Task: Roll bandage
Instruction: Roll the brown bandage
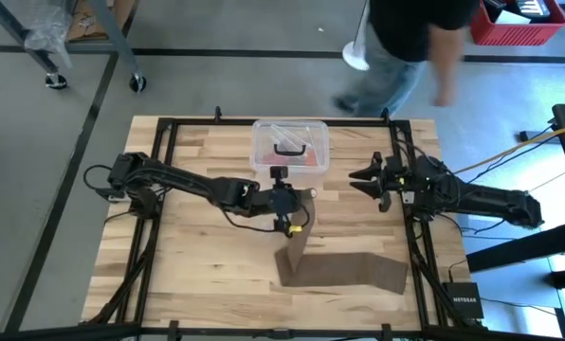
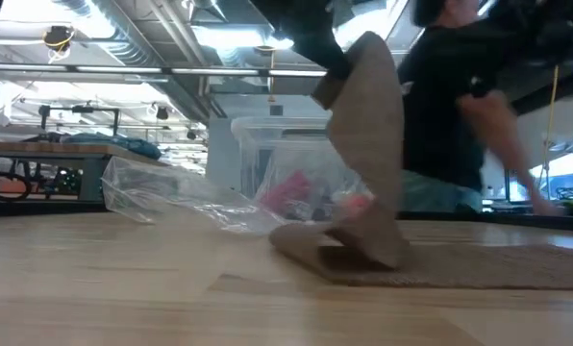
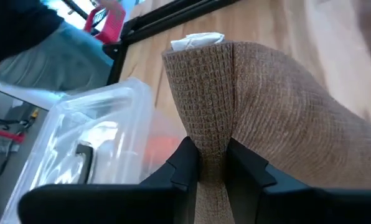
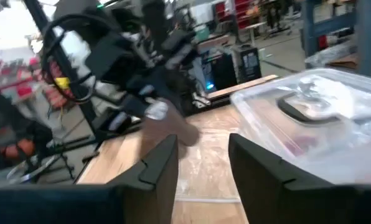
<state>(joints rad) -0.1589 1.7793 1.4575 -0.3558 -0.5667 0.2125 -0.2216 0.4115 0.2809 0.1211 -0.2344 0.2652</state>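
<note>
The bandage [image 1: 344, 270], a long brown elastic strip, lies mostly flat near the table's front right. One end rises from the table to my left gripper [image 1: 300, 201], which is shut on it over the table's middle. In the low view the lifted stretch [image 2: 373, 144] hangs slanting down to the wood. My right gripper [image 1: 366, 182] stands open and holds nothing at the right of the clear box [image 1: 290, 147], well above the table. My left gripper pinches the bandage between its two fingers [image 3: 188, 165], a short way back from the strip's free end [image 3: 198, 56]. The cloth is bunched narrow in the pinch [image 3: 211, 158] and fans out beyond it. The fingers slant downward. The held part is lifted clear, and the strip's lower part [image 1: 292, 265] rests on the table.
A clear plastic box with a black handle [image 4: 310, 112] stands at the table's far middle. A thin clear plastic bag [image 2: 171, 197] lies near it. A person [image 1: 406, 38] moves on the floor beyond the far edge. Black frame rails [image 1: 410, 237] run along the table's sides.
</note>
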